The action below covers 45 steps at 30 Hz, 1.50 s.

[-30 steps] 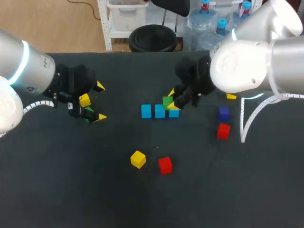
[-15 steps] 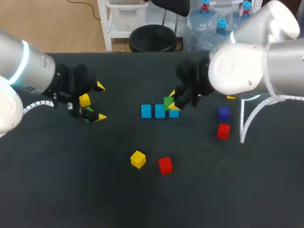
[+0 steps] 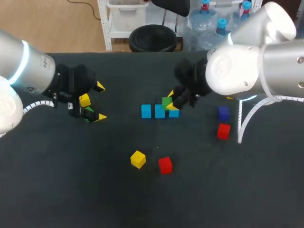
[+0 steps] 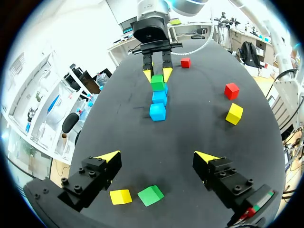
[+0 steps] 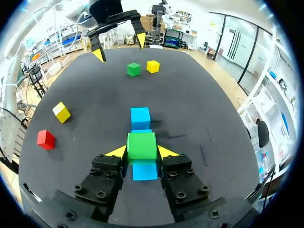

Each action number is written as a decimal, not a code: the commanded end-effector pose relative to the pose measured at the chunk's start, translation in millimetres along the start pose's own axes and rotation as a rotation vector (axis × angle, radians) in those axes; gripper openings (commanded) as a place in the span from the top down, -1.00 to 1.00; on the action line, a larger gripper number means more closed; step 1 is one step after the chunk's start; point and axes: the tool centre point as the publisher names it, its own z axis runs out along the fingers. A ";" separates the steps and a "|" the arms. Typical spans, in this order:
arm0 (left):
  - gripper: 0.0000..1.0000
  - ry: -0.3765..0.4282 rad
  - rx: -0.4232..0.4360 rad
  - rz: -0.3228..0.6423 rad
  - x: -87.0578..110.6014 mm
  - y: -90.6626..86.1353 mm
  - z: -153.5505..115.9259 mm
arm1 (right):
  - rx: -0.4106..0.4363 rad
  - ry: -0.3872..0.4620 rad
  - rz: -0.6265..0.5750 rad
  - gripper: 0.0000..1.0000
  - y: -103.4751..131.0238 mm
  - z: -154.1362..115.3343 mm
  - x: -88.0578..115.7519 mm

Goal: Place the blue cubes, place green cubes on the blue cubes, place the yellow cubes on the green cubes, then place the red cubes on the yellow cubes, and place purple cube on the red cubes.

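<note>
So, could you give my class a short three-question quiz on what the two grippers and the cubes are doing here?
1. True or false: the right gripper is shut on a green cube.
2. How many blue cubes make up the row? A: two. B: three. C: four.
3. Fill the gap: under the open left gripper lie a yellow cube and a ____ cube.

Key
1. True.
2. B.
3. Green: the loose green cube.
</note>
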 end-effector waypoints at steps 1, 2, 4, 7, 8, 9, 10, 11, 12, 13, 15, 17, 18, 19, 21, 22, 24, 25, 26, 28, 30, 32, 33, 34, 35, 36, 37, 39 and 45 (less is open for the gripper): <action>-1.00 -0.010 0.000 0.005 2.4 -0.1 -0.6 | -0.003 0.000 0.002 1.00 -3.0 2.1 -0.6; -1.00 -0.010 0.000 0.005 2.4 -0.1 -0.6 | -0.003 0.000 0.003 1.00 -3.4 2.4 -0.5; -1.00 -0.010 0.000 0.005 2.4 -0.1 -0.6 | -0.004 0.001 0.004 1.00 -3.9 3.5 0.1; -1.00 -0.010 0.000 0.005 2.4 -0.1 -0.6 | -0.006 0.001 0.006 1.00 -4.4 4.5 0.8; -1.00 -0.010 0.000 0.005 2.4 -0.1 -0.6 | -0.007 0.001 0.006 1.00 -4.5 4.7 0.8; -1.00 -0.010 0.000 0.005 2.4 -0.1 -0.6 | -0.007 0.000 0.007 1.00 -4.8 5.0 0.9; -1.00 -0.010 0.000 0.005 2.4 -0.1 -0.6 | -0.008 0.000 0.007 1.00 -5.0 5.3 1.1; -1.00 -0.010 0.000 0.005 2.4 -0.1 -0.6 | -0.008 0.000 0.008 1.00 -5.2 5.4 1.1; -1.00 -0.010 0.000 0.005 2.4 -0.1 -0.6 | -0.009 0.001 0.008 1.00 -5.4 5.6 1.3; -1.00 -0.010 0.000 0.005 2.4 -0.1 -0.6 | -0.009 0.001 0.008 1.00 -5.5 5.7 1.4; -1.00 -0.010 0.000 0.005 2.4 -0.1 -0.6 | -0.010 0.002 0.009 1.00 -5.8 6.0 2.0; -1.00 -0.010 0.000 0.005 2.4 -0.1 -0.6 | -0.010 0.003 0.011 1.00 -6.2 6.2 2.3; -1.00 -0.010 0.000 0.005 2.4 -0.1 -0.6 | -0.010 0.003 0.012 1.00 -6.4 6.2 2.5; -1.00 -0.010 0.000 0.005 2.4 -0.1 -0.6 | -0.009 0.003 0.013 1.00 -6.7 6.3 2.6; -1.00 -0.010 0.000 0.005 2.4 -0.1 -0.6 | -0.009 0.003 0.014 1.00 -7.0 6.4 2.6; -1.00 -0.010 0.000 0.005 2.4 -0.1 -0.6 | -0.009 0.003 0.014 1.00 -7.0 6.5 2.6; -1.00 -0.010 0.000 0.005 2.4 -0.1 -0.6 | -0.010 0.003 0.014 0.96 -7.2 6.8 2.4; -1.00 -0.010 0.000 0.005 2.4 -0.1 -0.6 | -0.011 0.004 0.014 0.80 -7.2 6.9 2.3; -1.00 -0.010 0.000 0.005 2.4 -0.1 -0.6 | -0.011 0.004 0.014 0.73 -7.1 7.0 2.1; -1.00 -0.010 0.000 0.005 2.4 -0.1 -0.6 | -0.012 0.003 0.013 0.59 -7.0 7.1 1.6; -1.00 -0.010 0.000 0.005 2.4 -0.1 -0.6 | -0.013 0.004 0.013 0.50 -6.9 7.1 1.4; -1.00 -0.010 0.000 0.005 2.4 -0.1 -0.6 | -0.013 0.004 0.012 0.48 -6.9 7.1 1.3; -1.00 -0.010 0.000 0.005 2.4 -0.1 -0.6 | -0.013 0.003 0.012 0.47 -6.8 7.1 1.2; -1.00 -0.010 0.000 0.005 2.4 -0.1 -0.6 | -0.012 0.003 0.013 0.48 -6.8 7.1 1.2; -1.00 -0.010 0.000 0.005 2.4 -0.1 -0.6 | -0.012 0.003 0.013 0.48 -6.7 7.1 1.2; -1.00 -0.010 0.000 0.005 2.4 -0.1 -0.6 | -0.012 0.002 0.013 0.48 -6.4 6.9 1.5; -1.00 -0.010 0.000 0.005 2.4 -0.1 -0.6 | -0.012 0.002 0.014 0.50 -6.1 6.7 1.9; -1.00 -0.010 0.000 0.005 2.4 -0.1 -0.6 | -0.012 0.002 0.016 0.51 -5.5 6.4 2.7; -1.00 -0.010 0.000 0.005 2.4 -0.1 -0.6 | -0.014 0.001 0.016 0.54 -4.8 5.5 3.7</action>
